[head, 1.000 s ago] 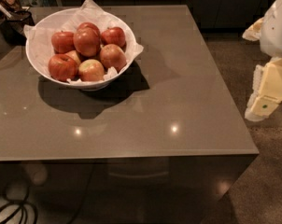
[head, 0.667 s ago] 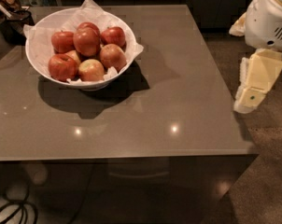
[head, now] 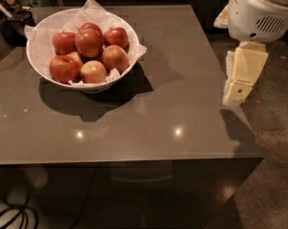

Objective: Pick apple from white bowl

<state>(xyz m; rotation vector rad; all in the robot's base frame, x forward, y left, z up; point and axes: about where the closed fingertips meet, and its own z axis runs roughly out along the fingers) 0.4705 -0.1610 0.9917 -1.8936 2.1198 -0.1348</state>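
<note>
The white bowl [head: 39, 63], lined with crumpled white paper, stands at the back left of the grey table [head: 149, 104]. It holds several apples. The big deep red apple [head: 89, 42] lies on top in the middle of the pile, with other red apples around it and a paler yellow-blushed one [head: 93, 72] at the front. My gripper [head: 238, 90], cream-coloured under a white arm housing [head: 261, 11], hangs at the far right, just off the table's right edge. It is well away from the bowl and holds nothing.
Dark clutter [head: 10, 11] sits beyond the table's back left corner. Black cables [head: 10, 216] lie on the floor at the lower left. Speckled floor [head: 272, 142] runs along the table's right side.
My gripper and arm have moved left, from the right border of the view to the table's right edge. The bowl and apples have not moved.
</note>
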